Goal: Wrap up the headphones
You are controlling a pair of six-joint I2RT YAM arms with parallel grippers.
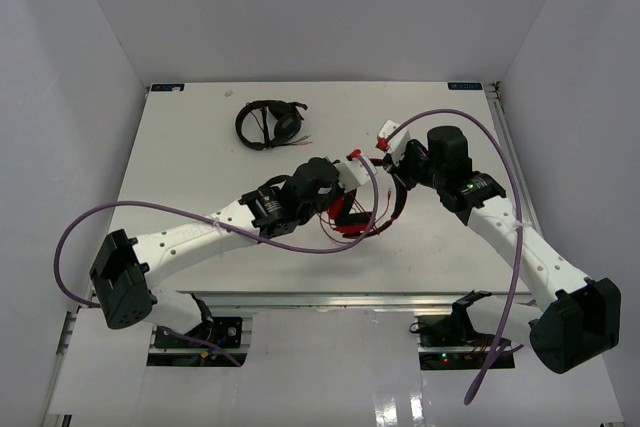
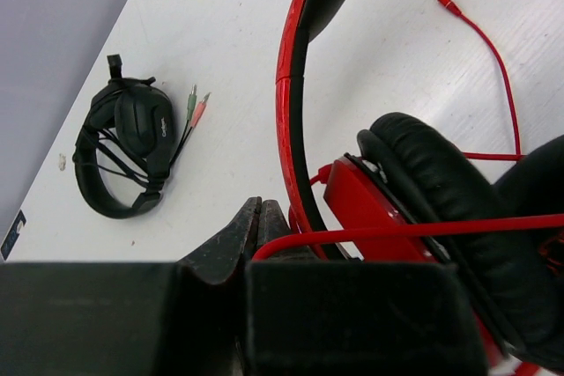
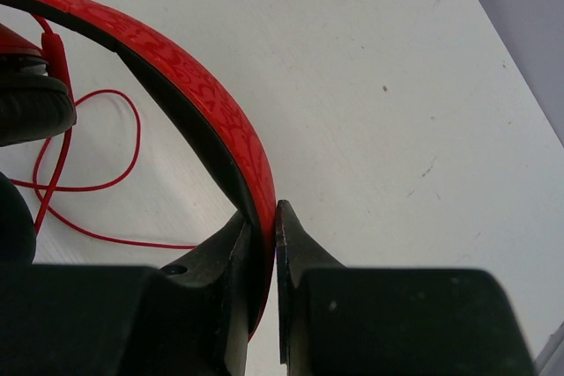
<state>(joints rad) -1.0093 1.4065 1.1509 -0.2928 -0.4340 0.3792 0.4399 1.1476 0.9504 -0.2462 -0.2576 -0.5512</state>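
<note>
The red headphones (image 1: 352,223) are held up above mid-table between both arms. In the left wrist view their headband (image 2: 295,68) curves upward and a black ear pad (image 2: 441,209) fills the right side. The thin red cable (image 2: 423,228) runs taut from my left gripper (image 2: 258,217), whose jaws are shut on it; its plug (image 2: 445,2) rests on the table further off. My right gripper (image 3: 264,213) is shut on the red headband (image 3: 203,85), with loose cable loops (image 3: 88,187) to its left. From above, the left gripper (image 1: 350,175) and right gripper (image 1: 398,162) flank the headphones.
Smaller black headphones (image 1: 268,124) lie at the back left of the white table (image 1: 200,157), also in the left wrist view (image 2: 123,147), with green and pink plugs (image 2: 196,110) beside them. Purple hoses arc over both arms. Grey walls surround the table.
</note>
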